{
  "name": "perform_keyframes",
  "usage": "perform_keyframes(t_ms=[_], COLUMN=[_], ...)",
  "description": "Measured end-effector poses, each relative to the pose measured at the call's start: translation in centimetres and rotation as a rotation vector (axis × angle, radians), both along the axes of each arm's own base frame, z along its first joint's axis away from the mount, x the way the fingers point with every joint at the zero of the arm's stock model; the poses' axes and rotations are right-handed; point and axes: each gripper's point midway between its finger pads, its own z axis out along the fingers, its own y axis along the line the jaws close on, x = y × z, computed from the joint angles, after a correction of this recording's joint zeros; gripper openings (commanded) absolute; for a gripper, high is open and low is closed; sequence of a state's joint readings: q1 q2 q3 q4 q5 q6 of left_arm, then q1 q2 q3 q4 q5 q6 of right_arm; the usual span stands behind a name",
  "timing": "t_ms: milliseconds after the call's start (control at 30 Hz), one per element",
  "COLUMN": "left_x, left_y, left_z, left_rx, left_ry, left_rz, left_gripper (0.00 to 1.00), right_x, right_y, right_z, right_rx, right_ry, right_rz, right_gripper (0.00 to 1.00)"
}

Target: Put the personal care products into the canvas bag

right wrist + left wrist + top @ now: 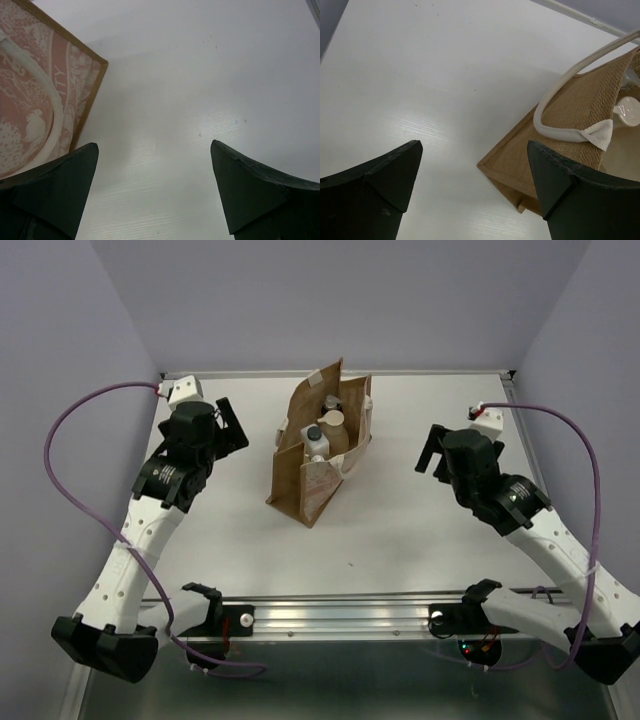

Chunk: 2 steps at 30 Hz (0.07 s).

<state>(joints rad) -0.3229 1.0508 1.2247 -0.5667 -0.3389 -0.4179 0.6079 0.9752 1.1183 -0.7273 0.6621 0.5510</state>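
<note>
The canvas bag (pixel 312 480) stands upright at the table's middle with its mouth open. Inside it I see bottle tops: a pale bottle with a black cap (pixel 314 434), a beige one with a round white cap (pixel 334 420), and another further back (pixel 329 401). The other bottles are hidden in the bag. My left gripper (pixel 232 425) is open and empty, left of the bag. My right gripper (pixel 432 450) is open and empty, right of the bag. The left wrist view shows the bag's woven side (pixel 575 112) and a white cap (pixel 627 108) inside. The right wrist view shows the pink printed panel (pixel 30 95).
The bag's white handle (pixel 555 97) arches over its left rim; another handle (pixel 47 100) lies against the printed face. White table (pixel 420 530) with purple walls around. A metal rail (pixel 340 618) with both arm bases runs along the near edge.
</note>
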Motion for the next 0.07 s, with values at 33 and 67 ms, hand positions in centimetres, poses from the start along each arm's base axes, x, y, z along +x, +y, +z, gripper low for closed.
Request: perform_keyframes(t_ms=[33,67], left_x=[0.02,0.01], left_y=[-0.01,0.02], left_z=[0.0,-0.05], left_rx=[-0.001,-0.001], left_ry=[-0.001,-0.001], left_rz=[0.0,0.0], left_gripper=[0.99,0.99], right_x=[0.0,0.01], right_y=[0.01,-0.02], right_z=[-0.09,-0.17], right_rx=[0.0,-0.001], right_ry=[0.002,0.005], right_rz=[-0.001,-0.004], right_gripper=[1.0,1.0])
